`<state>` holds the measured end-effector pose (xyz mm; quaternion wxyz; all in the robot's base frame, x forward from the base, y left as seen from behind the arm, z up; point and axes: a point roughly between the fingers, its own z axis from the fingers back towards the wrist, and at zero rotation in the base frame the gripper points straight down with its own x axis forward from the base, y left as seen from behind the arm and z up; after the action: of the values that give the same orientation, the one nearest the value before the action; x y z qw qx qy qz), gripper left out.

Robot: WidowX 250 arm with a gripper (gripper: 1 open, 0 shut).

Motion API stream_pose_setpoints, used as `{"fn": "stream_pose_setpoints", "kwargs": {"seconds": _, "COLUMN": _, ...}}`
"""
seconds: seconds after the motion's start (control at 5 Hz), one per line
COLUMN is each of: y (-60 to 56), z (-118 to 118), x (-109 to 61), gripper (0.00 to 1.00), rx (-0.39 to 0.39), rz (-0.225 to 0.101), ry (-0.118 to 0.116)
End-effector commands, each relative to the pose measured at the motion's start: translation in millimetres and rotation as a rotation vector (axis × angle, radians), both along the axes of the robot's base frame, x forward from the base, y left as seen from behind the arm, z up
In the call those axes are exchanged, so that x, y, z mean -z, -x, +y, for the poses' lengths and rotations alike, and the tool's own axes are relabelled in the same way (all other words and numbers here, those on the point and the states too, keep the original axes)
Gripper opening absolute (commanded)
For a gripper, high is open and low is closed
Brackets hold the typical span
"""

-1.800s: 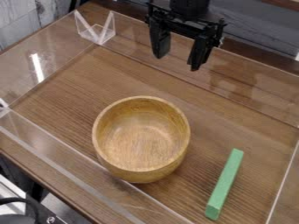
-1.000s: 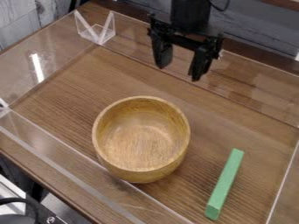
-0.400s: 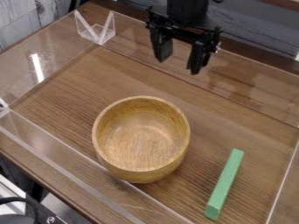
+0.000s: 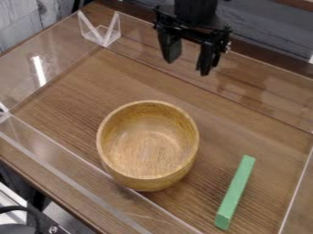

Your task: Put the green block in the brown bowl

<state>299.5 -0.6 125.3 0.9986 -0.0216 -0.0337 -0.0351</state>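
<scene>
- I count one long, flat, matte green block (image 4: 236,192), lying on the table just right of the bowl.
- One round, light-brown wooden bowl (image 4: 148,144), nothing inside.
- One black gripper (image 4: 189,52) beyond the bowl, fingers spread wide, holding nothing.

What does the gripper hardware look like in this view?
All black: the gripper has a boxy body at the top edge of the frame and slim, straight fingers hanging from it. No markings or cables can be made out; the arm above is cropped.
</scene>
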Motion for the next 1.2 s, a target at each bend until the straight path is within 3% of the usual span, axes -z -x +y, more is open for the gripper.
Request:
{"fn": "stream_pose_setpoints", "kwargs": {"seconds": 0.0, "y": -3.7, "z": 3.9, "x": -17.0, "gripper": 1.0, "rx": -0.006, "rz": -0.072, "ry": 0.004}}
{"fn": "stream_pose_setpoints", "kwargs": {"seconds": 1.0, "y": -10.4, "z": 5.3, "x": -10.8, "gripper": 1.0, "rx": -0.003, "rz": -0.091, "ry": 0.025}}
